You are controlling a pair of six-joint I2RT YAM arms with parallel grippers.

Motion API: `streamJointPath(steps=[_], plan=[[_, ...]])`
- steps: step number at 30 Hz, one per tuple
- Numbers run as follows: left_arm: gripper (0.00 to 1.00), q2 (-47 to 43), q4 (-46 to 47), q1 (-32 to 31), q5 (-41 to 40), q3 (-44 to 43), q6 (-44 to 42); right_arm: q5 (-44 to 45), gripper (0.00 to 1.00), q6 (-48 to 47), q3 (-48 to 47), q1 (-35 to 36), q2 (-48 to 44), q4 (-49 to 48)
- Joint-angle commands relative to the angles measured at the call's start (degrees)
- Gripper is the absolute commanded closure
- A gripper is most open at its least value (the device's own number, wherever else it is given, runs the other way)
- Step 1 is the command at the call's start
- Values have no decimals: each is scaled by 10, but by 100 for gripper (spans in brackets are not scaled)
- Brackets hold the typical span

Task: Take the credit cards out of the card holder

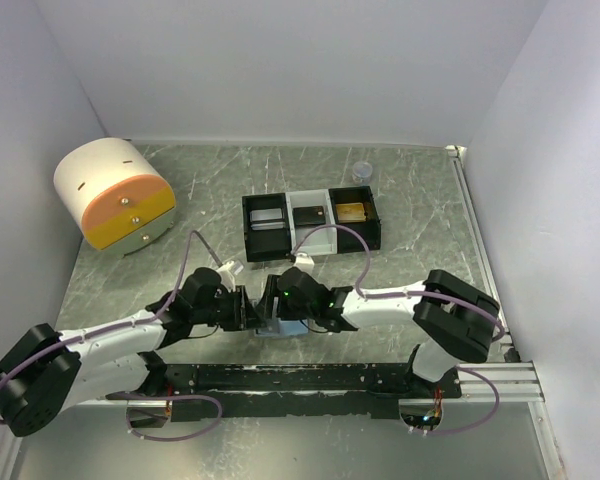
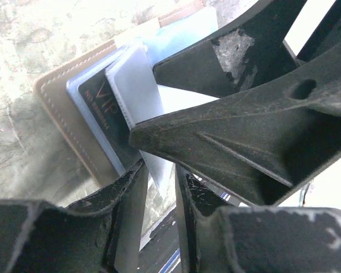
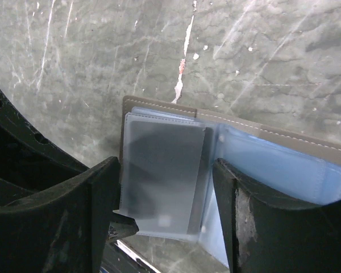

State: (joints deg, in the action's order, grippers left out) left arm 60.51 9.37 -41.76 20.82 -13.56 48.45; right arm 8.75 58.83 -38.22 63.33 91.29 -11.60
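The card holder (image 1: 280, 328) lies open on the marble table between my two grippers. In the left wrist view its grey leaf (image 2: 62, 108) shows pale blue lining, clear sleeves and a black card (image 2: 105, 114) in a sleeve. My left gripper (image 2: 159, 176) has its jaws a narrow gap apart, with a corner of a clear sleeve (image 2: 139, 96) dipping between them. My right gripper (image 3: 166, 165) is open, its fingers on either side of a frosted sleeve (image 3: 162, 170) with a dark card inside. The holder's grey edge (image 3: 273, 139) runs behind. In the top view the grippers (image 1: 250, 310) (image 1: 280, 305) nearly touch.
The black-and-white three-compartment tray (image 1: 246, 226) stands behind the grippers, with a dark card (image 1: 308, 215) and a gold card (image 1: 352, 212) in it. A white and orange drawer drum (image 1: 115, 195) is at the back left. A small clear cup (image 1: 361, 172) is at the back.
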Motion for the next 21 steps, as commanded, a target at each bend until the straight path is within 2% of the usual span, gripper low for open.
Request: streamJointPath(steps=[1, 7, 14, 21], plan=[[62, 8, 42, -10, 7, -31, -5, 2, 30, -21, -18, -4, -32, 79], [59, 41, 69, -25, 15, -39, 0, 31, 23, -29, -26, -14, -76, 121], [55, 78, 97, -56, 8, -61, 8, 101, 22, -16, -13, -14, -146, 197], [46, 123, 97, -91, -14, -96, 4, 127, 21, 10, 36, -15, -226, 221]])
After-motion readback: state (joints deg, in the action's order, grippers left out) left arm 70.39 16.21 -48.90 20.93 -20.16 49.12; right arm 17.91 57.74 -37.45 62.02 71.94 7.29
